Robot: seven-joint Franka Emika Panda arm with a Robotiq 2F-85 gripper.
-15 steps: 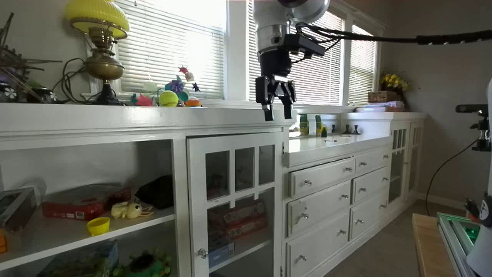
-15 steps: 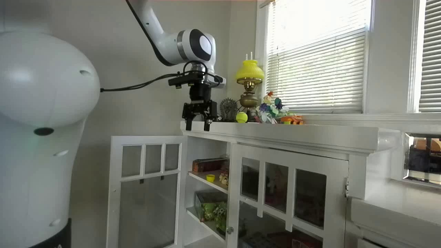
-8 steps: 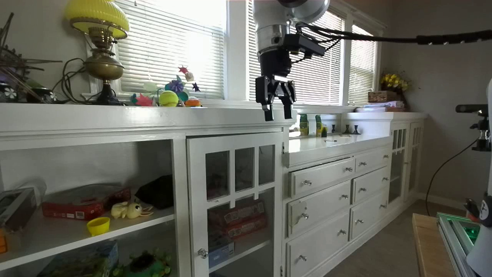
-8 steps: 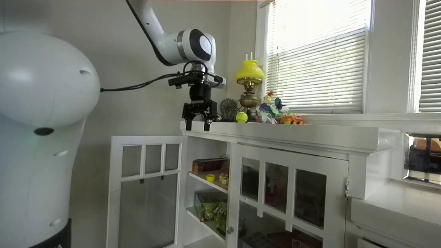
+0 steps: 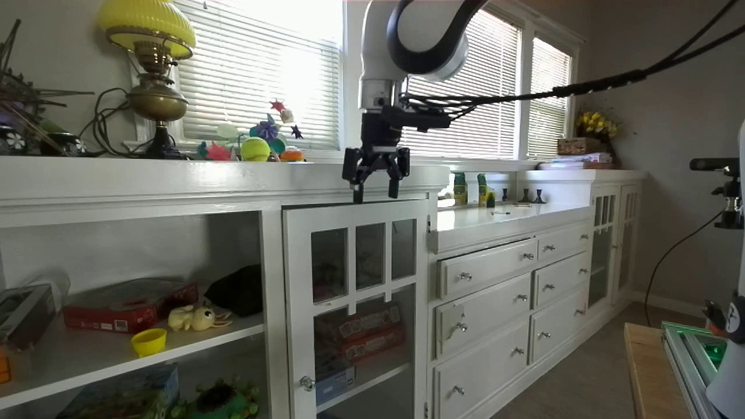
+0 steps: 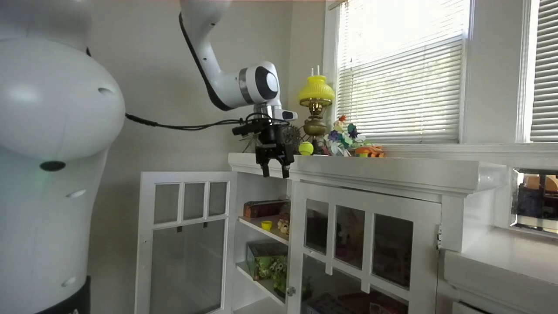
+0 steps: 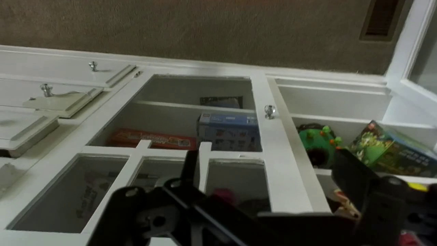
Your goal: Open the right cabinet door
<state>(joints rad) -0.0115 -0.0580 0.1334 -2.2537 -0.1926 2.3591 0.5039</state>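
Observation:
The right cabinet door is white with small glass panes above a long pane. It shows in both exterior views (image 5: 351,279) (image 6: 369,244) and in the wrist view (image 7: 280,171), and looks shut. Its clear knob (image 5: 307,383) is low on the edge beside the open section; it also shows in an exterior view (image 6: 291,291) and in the wrist view (image 7: 269,111). My gripper (image 5: 376,195) points down, fingers apart and empty, near the height of the door's top edge and well above the knob. It also shows in an exterior view (image 6: 275,174) and the wrist view (image 7: 266,157).
The left door (image 6: 146,244) stands swung open, beside shelves with a yellow cup (image 5: 149,341) and toys. The cabinet top (image 5: 221,177) bears a lamp (image 5: 157,102) and a tennis ball (image 5: 255,149). Drawers (image 5: 483,314) with knobs adjoin the right door.
The gripper has come down and shifted sideways, leftward in one picture and rightward in the other, since half a second ago. The fingers stay apart. The doors have not moved.

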